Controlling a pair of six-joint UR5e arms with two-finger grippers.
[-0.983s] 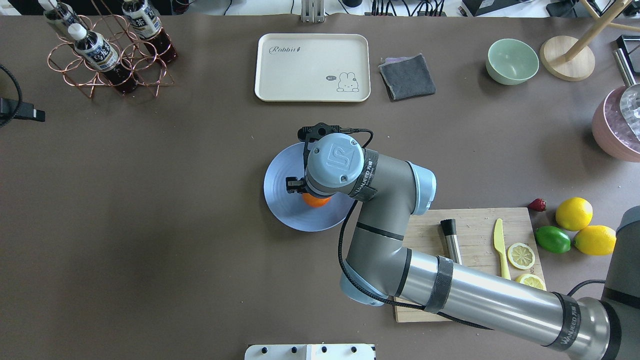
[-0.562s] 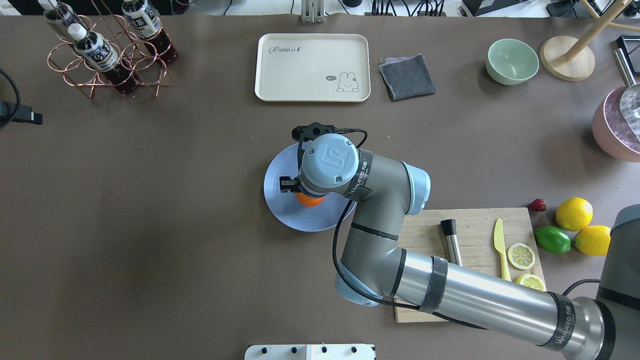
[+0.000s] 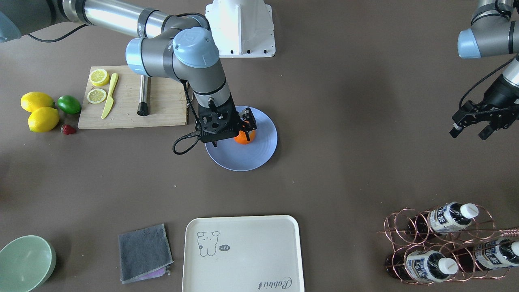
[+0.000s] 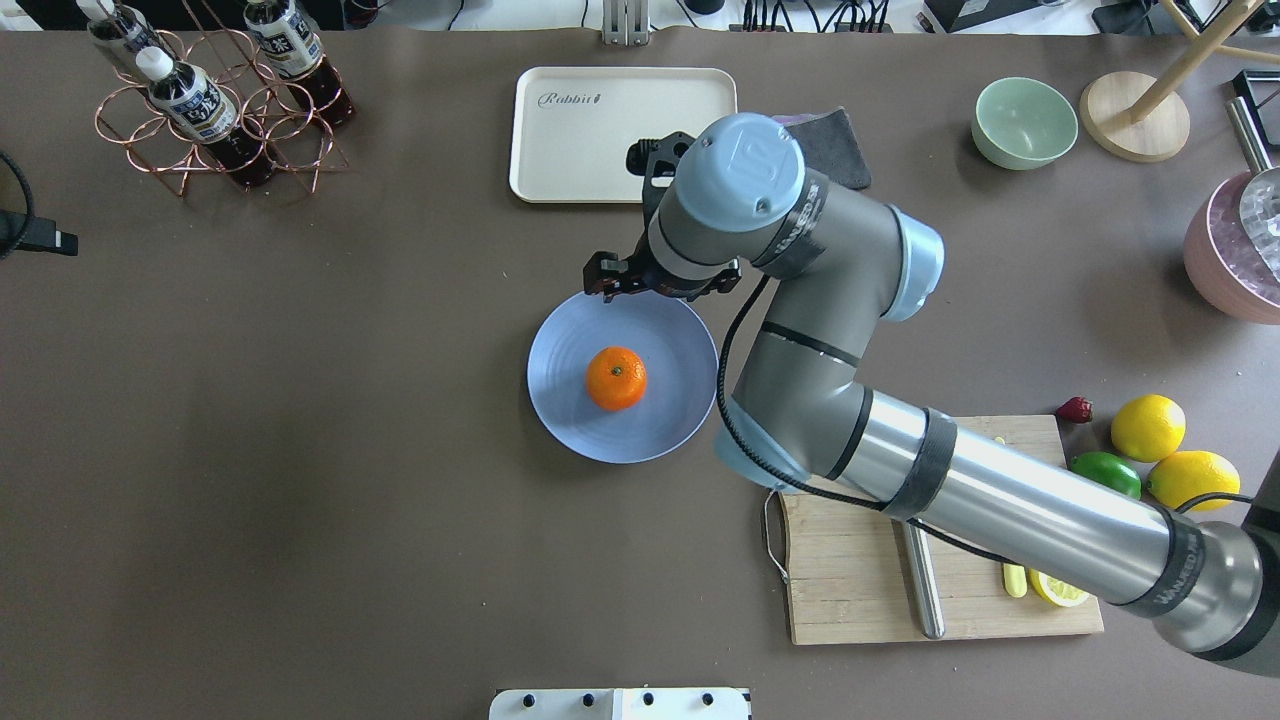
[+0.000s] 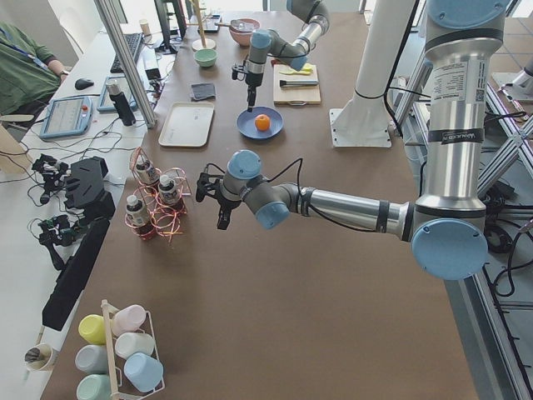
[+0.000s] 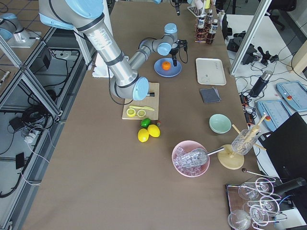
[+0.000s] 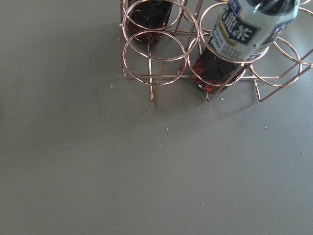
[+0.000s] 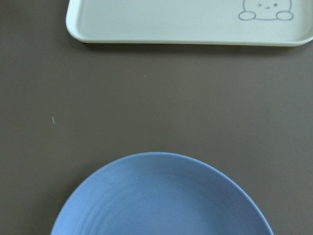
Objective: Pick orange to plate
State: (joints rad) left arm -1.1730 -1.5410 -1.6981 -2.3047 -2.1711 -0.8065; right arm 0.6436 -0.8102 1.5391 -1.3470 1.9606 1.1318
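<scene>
The orange [image 4: 616,378] lies free in the middle of the light-blue plate [image 4: 570,410], stem spot up. My right gripper [image 4: 662,285] hangs open above the plate's far rim, clear of the fruit. The right wrist view holds only the plate's rim [image 8: 161,196] and the tray, not the orange. In the front-facing view the gripper only overlaps the orange [image 3: 244,138] in the line of sight. My left gripper [image 3: 470,129] is open and empty, far off beside the bottle rack [image 7: 205,58]. The side views show the orange [image 5: 262,122] [image 6: 166,65] alone on the plate.
A cream tray [image 4: 625,135] and grey cloth [image 4: 845,150] lie just beyond the gripper. The cutting board [image 4: 860,560] holds a knife and lemon slices, with lemons [image 4: 1147,427] and a lime [image 4: 1105,472] at its right. A green bowl [image 4: 1024,122] stands at the back right.
The right gripper let go of the orange, rose and moved away toward the tray. The orange stays on the plate. The left arm has barely moved.
</scene>
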